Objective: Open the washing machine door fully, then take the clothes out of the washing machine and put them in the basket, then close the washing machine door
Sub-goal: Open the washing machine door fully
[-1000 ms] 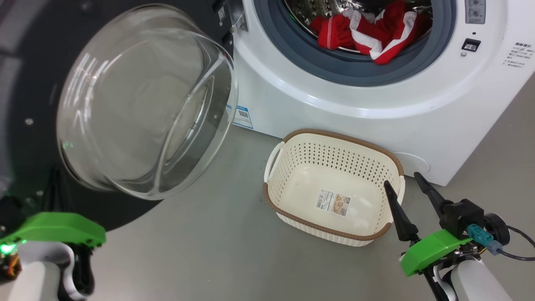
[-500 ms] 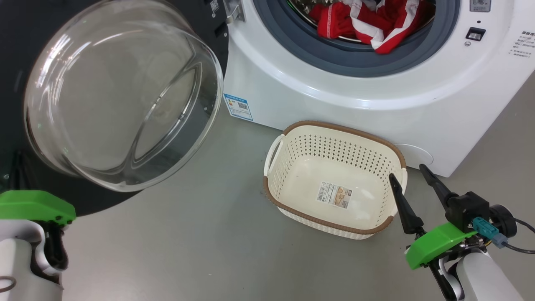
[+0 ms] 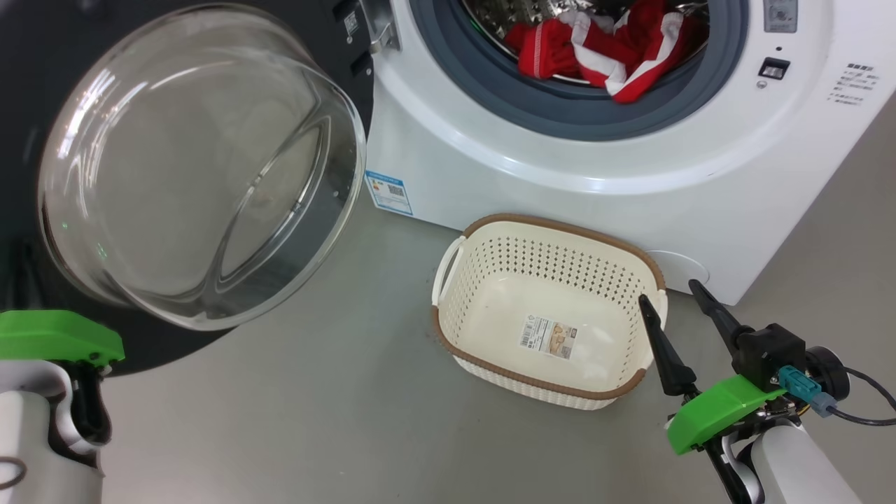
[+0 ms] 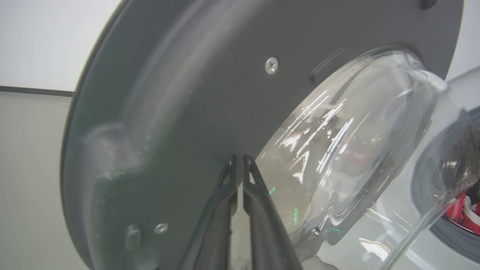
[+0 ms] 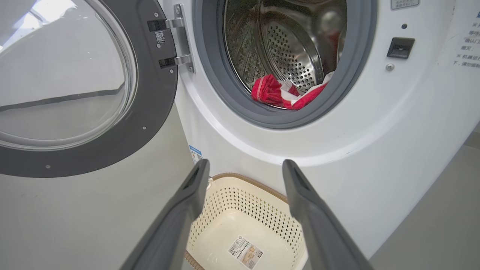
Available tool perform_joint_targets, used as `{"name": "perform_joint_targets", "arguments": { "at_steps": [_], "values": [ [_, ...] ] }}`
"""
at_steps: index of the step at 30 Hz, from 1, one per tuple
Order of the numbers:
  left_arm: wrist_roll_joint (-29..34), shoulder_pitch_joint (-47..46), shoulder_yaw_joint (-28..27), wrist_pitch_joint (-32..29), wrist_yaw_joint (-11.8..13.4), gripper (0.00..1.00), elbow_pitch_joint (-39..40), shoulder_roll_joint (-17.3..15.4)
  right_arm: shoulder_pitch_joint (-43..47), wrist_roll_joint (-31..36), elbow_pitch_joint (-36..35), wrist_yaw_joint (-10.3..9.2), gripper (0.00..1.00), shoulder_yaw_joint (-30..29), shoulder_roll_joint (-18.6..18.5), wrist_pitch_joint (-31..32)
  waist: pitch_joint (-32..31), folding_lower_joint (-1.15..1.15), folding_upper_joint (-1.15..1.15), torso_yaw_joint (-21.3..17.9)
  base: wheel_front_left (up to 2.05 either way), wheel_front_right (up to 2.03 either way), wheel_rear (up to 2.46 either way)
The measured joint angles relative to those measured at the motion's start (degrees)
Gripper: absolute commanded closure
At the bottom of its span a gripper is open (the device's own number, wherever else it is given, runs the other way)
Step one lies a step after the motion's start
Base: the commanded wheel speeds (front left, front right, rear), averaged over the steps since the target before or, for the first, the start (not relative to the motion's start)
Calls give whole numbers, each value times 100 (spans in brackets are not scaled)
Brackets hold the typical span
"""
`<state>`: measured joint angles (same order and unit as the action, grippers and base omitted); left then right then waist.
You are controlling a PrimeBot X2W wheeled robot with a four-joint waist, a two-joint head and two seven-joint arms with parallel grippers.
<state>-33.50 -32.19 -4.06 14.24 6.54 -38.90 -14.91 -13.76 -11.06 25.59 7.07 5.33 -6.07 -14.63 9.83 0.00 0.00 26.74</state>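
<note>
Washing machine (image 3: 560, 182) white, grey rubber ring (image 3: 455, 77), shiny steel drum (image 5: 292, 56) dotted with holes, blue-and-white label (image 3: 387, 191); washing machine door (image 3: 21, 105) glossy black rim, clear glass bowl (image 3: 196, 161). Clothes (image 3: 553, 52) bright red with white stripes and trim. Basket (image 3: 532, 266) cream-white with rows of small holes, brown woven-look rim, pale barcode sticker (image 3: 547, 337) inside; room floor (image 3: 315, 420) plain grey.

Cut off by the top edge of the head view: the drum (image 3: 505, 10) of the washing machine (image 3: 560, 175) and the top of the clothes (image 3: 595, 52). Cut off on the left: the washing machine door (image 3: 189, 161). Too small to read: the sticker (image 3: 548, 337) in the basket (image 3: 546, 262).
</note>
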Motion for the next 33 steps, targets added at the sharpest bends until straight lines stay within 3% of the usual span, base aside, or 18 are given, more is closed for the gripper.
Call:
{"name": "perform_joint_targets", "arguments": {
  "at_steps": [1,3,4,10,18,33],
  "values": [
    [46,49,3,4,9,59,154,1,1,-1,-2,0,0,-4,27,1,-27,0,0,-18,0,0,0],
    [141,188,18,5,73,7,512,8,2,-12,-16,0,0,-34,77,1,-77,0,0,-65,0,0,0],
    [193,270,35,5,111,0,716,11,3,-22,-29,0,0,-54,90,0,-102,0,0,-90,0,0,0],
    [442,678,199,5,259,0,1874,96,55,-51,-105,0,0,-157,131,0,-243,0,0,-255,0,0,0],
    [808,1194,873,-59,297,0,3393,242,243,-54,-282,0,0,-370,245,0,-450,0,0,-673,0,0,0],
    [773,1884,1473,-45,-213,0,3225,435,504,165,-821,0,0,-522,298,0,-796,0,0,-1867,0,0,0]
  ]
}}
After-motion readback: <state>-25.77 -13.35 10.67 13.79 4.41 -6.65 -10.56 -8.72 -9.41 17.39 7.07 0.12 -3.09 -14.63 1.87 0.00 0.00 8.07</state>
